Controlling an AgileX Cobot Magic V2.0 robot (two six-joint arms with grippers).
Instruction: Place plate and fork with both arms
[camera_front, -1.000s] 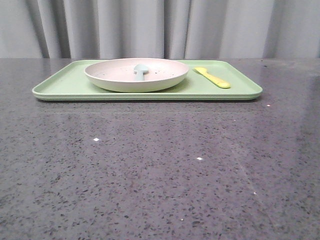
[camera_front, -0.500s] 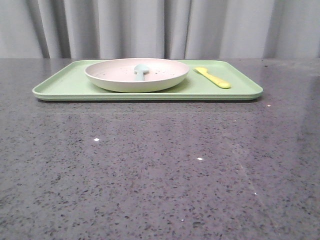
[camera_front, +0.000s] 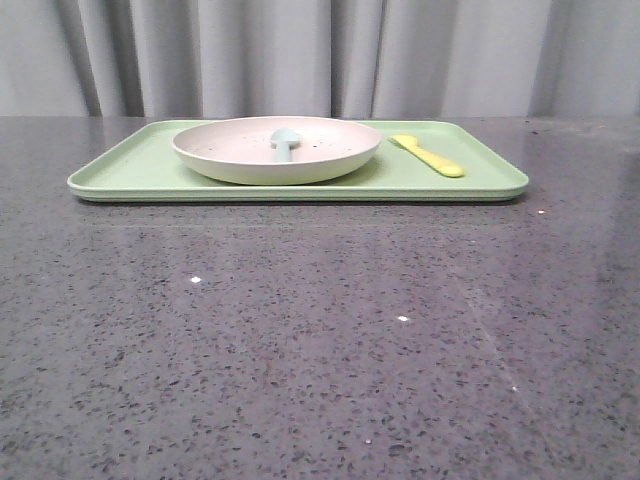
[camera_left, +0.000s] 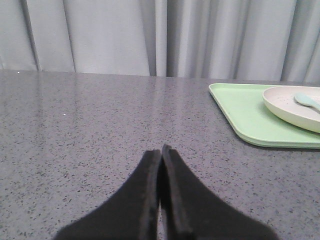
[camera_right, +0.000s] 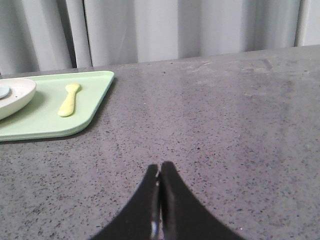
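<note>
The speckled off-white plate (camera_front: 275, 158) sits on the light-green tray (camera_front: 130, 170) at the far side of the table. It also shows in the left wrist view (camera_left: 290, 107) and at the edge of the right wrist view (camera_right: 15, 97). The pale-yellow fork (camera_front: 428, 155) lies on the tray to the right of the plate, and shows in the right wrist view (camera_right: 69, 99). My left gripper (camera_left: 160, 150) is shut and empty over bare table, left of the tray. My right gripper (camera_right: 160, 166) is shut and empty, right of the tray. Neither arm shows in the front view.
A pale blue-green spoon (camera_front: 283, 140) rests in the plate. The tray also shows in the left wrist view (camera_left: 240, 107) and the right wrist view (camera_right: 50, 125). The table (camera_front: 320, 340) is dark speckled stone. A grey curtain (camera_front: 320, 55) hangs behind it.
The tray and its contents sit a few pixels further right in the front view than one second ago. My right gripper has come down a little.
</note>
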